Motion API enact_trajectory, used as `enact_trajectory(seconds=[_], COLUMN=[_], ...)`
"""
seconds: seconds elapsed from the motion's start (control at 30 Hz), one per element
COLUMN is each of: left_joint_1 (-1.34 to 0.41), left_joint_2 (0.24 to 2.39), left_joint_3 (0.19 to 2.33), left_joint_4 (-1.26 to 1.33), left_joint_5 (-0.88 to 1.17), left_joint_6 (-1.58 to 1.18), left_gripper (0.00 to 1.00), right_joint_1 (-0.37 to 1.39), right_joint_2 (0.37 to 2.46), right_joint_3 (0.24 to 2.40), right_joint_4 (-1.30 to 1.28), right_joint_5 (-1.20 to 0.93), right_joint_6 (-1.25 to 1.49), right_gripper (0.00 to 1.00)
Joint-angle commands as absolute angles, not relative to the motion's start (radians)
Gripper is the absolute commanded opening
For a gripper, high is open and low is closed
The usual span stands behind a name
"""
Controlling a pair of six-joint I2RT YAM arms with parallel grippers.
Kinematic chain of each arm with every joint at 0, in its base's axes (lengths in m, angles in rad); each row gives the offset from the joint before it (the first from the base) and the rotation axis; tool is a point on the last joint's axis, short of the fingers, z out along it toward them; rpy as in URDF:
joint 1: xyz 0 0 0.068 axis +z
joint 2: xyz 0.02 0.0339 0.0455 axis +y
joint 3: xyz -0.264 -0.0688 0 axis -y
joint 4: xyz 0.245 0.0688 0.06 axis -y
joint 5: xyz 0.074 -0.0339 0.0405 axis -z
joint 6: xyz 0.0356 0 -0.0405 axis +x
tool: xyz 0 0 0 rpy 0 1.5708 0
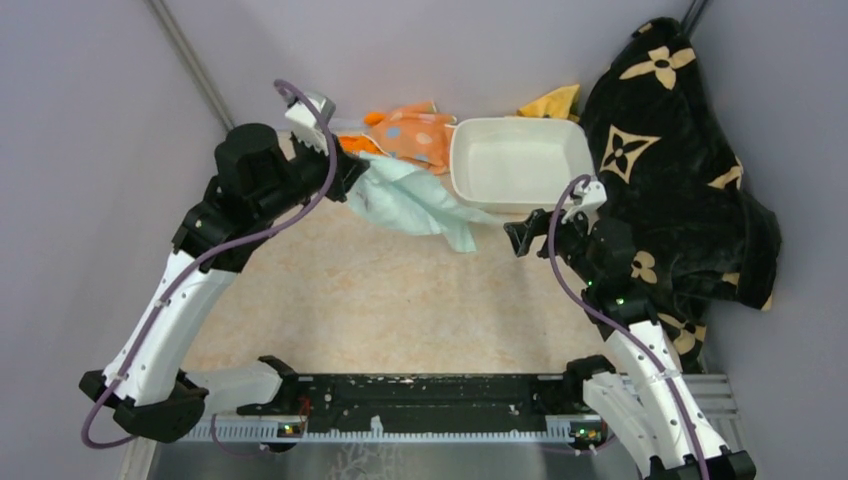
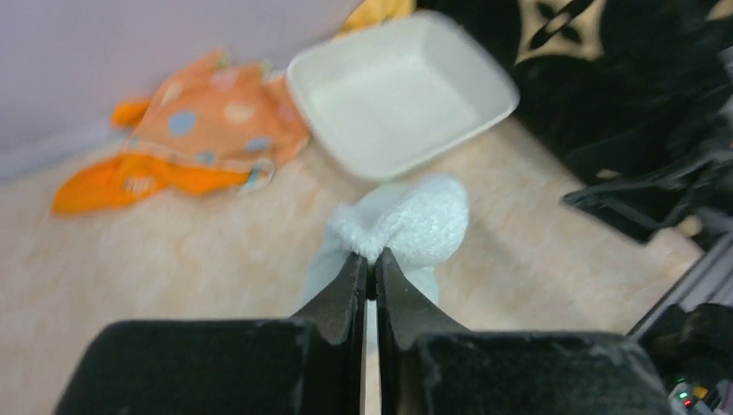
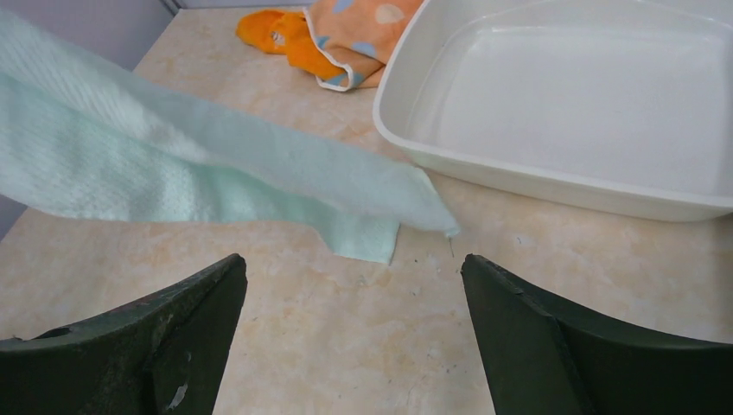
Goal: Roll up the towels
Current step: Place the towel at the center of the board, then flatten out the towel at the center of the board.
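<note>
My left gripper (image 1: 355, 172) (image 2: 370, 259) is shut on a bunched edge of the pale mint green towel (image 1: 412, 203) (image 2: 417, 221). The towel hangs from it in a slope, and its far corner (image 3: 367, 238) swings in the air by the tray. My right gripper (image 1: 520, 238) (image 3: 354, 268) stands open and holds nothing, just short of that corner. The polka-dot towel (image 1: 415, 135) (image 2: 220, 112) (image 3: 363, 35) lies crumpled at the back, left of the tray. The plain orange towel (image 2: 121, 183) (image 3: 277, 30) lies beside it, partly under it.
A white tray (image 1: 456, 165) (image 2: 398, 86) (image 3: 553, 95) sits at the back centre, holding nothing. A big black blanket with tan flowers (image 1: 670, 170) is heaped along the right side. A yellow cloth (image 1: 555, 102) pokes out behind the tray. Grey walls close in on three sides.
</note>
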State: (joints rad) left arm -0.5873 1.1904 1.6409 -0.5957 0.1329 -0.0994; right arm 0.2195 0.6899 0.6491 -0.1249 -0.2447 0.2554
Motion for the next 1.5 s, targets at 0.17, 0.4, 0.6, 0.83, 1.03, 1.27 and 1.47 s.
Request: enact_trajectory(seconds=[0.17, 0.4, 0.6, 0.83, 1.03, 1.27, 1.47], left_joint_1=[-0.513, -0.266, -0.248, -0.168, -0.093, -0.069, -0.064], left_joint_2=[1.069, 1.019, 0.963, 0.897, 0.937, 0.963, 0.977], left_joint_3=[1.077, 0.918, 0.807, 0.638, 0.611, 0.603, 0.601], left_joint_4=[-0.585, -0.483, -0.498, -0.441, -0.400, -0.379, -0.369], left_joint_5=[-0.412, -0.234, -0.155, -0.098, -0.017, -0.005, 0.005], left_joint_6=[-0.165, -0.281, -0.411, -0.532, -0.540, -0.523, -0.514], left_gripper=[0.21, 0.54, 0.68, 0.75, 0.76, 0.76, 0.76], right_joint_1=[0.216, 0.218, 0.243, 0.317, 0.382, 0.424, 0.467], right_joint_2=[0.800, 1.031, 1.261, 1.502, 1.616, 1.718, 1.783], right_joint_3=[0.669, 0.696, 0.754, 0.857, 0.913, 0.958, 1.005], right_joint_4=[-0.084, -0.048, -0.053, -0.064, -0.081, -0.099, -0.167], right_joint_5=[-0.329, -0.411, -0.305, -0.173, -0.045, 0.020, 0.088], right_joint_6=[0.274, 0.301, 0.336, 0.351, 0.383, 0.370, 0.351], right_gripper=[0.94, 0.89, 0.78, 0.57, 0.45, 0.43, 0.33])
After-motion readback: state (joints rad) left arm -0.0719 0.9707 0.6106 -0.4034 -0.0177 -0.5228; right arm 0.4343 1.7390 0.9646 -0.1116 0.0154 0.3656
